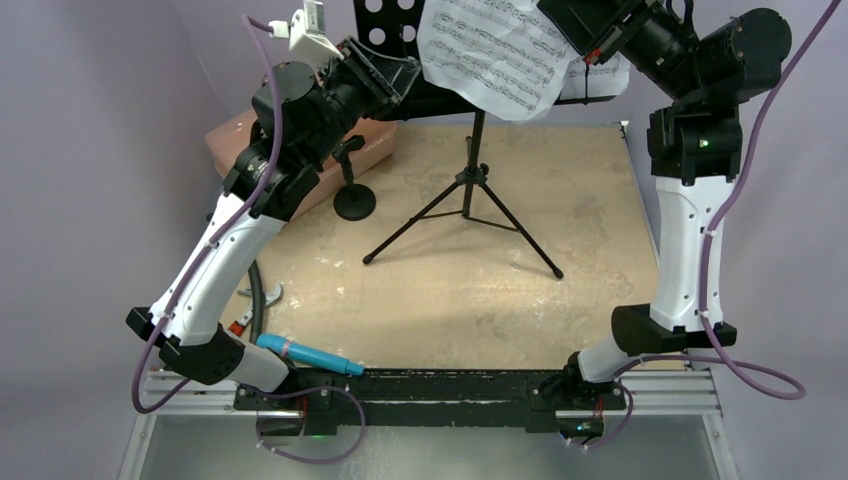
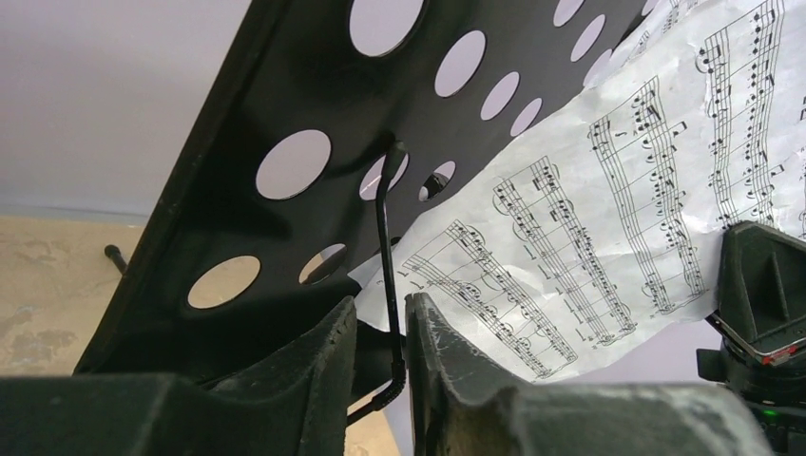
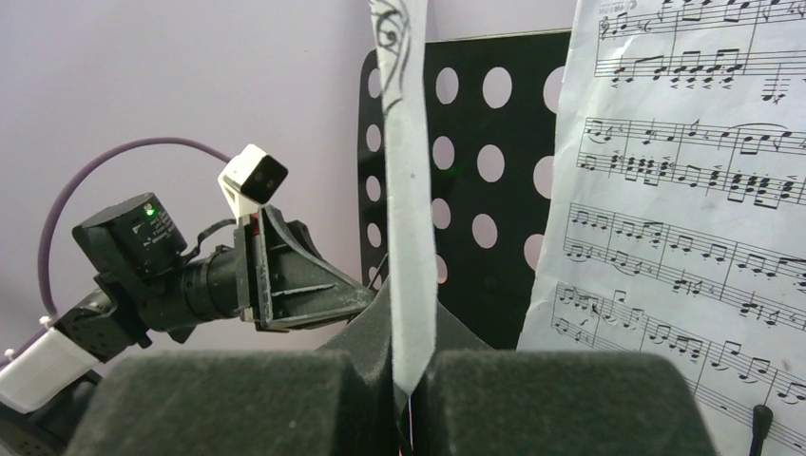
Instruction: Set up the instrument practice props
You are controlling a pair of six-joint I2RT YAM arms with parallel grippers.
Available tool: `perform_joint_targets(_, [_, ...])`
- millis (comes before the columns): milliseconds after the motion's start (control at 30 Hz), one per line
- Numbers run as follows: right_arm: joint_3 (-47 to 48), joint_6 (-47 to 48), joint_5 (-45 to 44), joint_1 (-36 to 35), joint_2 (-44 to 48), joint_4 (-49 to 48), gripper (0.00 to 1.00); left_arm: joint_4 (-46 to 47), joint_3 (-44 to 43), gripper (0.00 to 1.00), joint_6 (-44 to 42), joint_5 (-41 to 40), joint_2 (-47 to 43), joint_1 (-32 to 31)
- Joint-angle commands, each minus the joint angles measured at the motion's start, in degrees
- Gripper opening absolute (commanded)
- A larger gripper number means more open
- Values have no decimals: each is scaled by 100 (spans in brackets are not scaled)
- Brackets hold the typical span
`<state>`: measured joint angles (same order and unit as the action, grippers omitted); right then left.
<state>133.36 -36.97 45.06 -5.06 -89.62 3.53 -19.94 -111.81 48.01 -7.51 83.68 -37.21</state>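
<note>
right gripper [image 3: 411, 369] is clamped shut on the edge of a music sheet [image 3: 404, 190], seen edge-on: thin, floppy paper, likely to crease or tear, so best held by a margin. left gripper [image 2: 380, 328] has its jaws slightly apart either side of the thin wire page clip [image 2: 384, 242], not pinching it; the wire looks springy. behind it the music stand [image 2: 276, 85] carries the other sheet [image 2: 608, 209]. its tripod stands towards the far edge of the desk [image 1: 580, 250] and probably tips easily. mic stand [image 1: 354, 200] sits by the pink box [image 1: 228, 140], far left; microphone [image 1: 305, 354] lies at the near edge.
</note>
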Motion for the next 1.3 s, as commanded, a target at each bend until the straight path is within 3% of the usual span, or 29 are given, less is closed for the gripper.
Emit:
perform_joint_targets(0, [79,197,-144,-39,33,-181,0,332,33,21,105,-45,-52,56])
perform_joint_targets(333, [177,331,-257,-184,-86,-70,0,486,159,0,113,18,-154,70])
perform_joint_targets(633, [271,460,-447,-326,-159,56,0,669,419,0,119,-7,-327,85])
perform_joint_targets(1000, [304,534,-708,-419,-219,169,0,1844,1343,0,-264,-20,-843,83])
perform_joint_targets(1267, [466,653,-752,-606,-365,278,0,2250,1424,0,-652,276,-859,84])
